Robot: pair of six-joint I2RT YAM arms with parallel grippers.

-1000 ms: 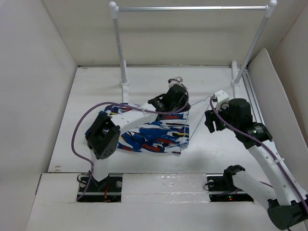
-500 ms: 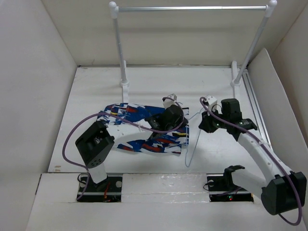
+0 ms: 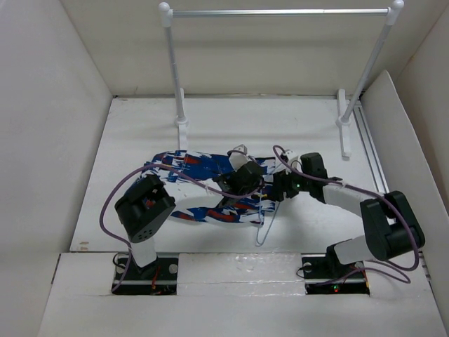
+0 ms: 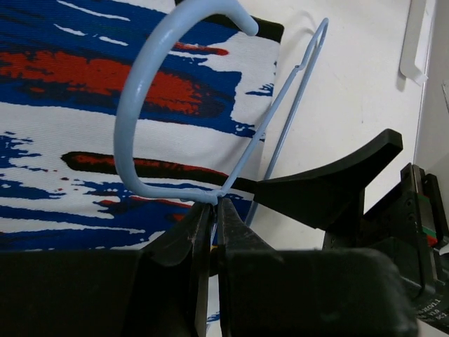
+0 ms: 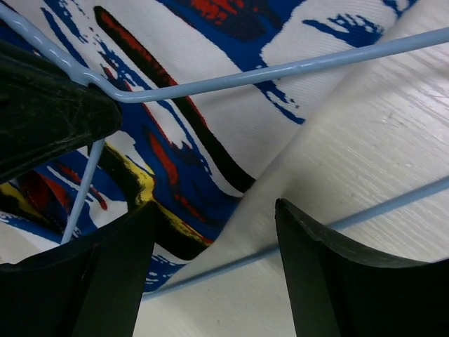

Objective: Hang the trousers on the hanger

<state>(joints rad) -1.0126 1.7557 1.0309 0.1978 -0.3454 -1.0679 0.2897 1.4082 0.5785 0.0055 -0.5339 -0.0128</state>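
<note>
Both hands at trousers' (image 4: 70,77) right edge. Left hand (image 4: 214,205) clenched on hanger (image 4: 123,130) neck; right hand (image 5: 214,232) released, straddling its bar.

Overhead wide; 2 wrist close-ups share hanger (image 4: 121,133).

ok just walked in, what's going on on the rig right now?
The left gripper is shut on the wire hanger at the base of its hook, holding it over the right edge of the trousers. The right gripper is open and low at that same edge, with hanger wire and the cloth's border showing between its fingers; it grips nothing. The trousers lie flat on the table and are not on the hanger yet.
</note>
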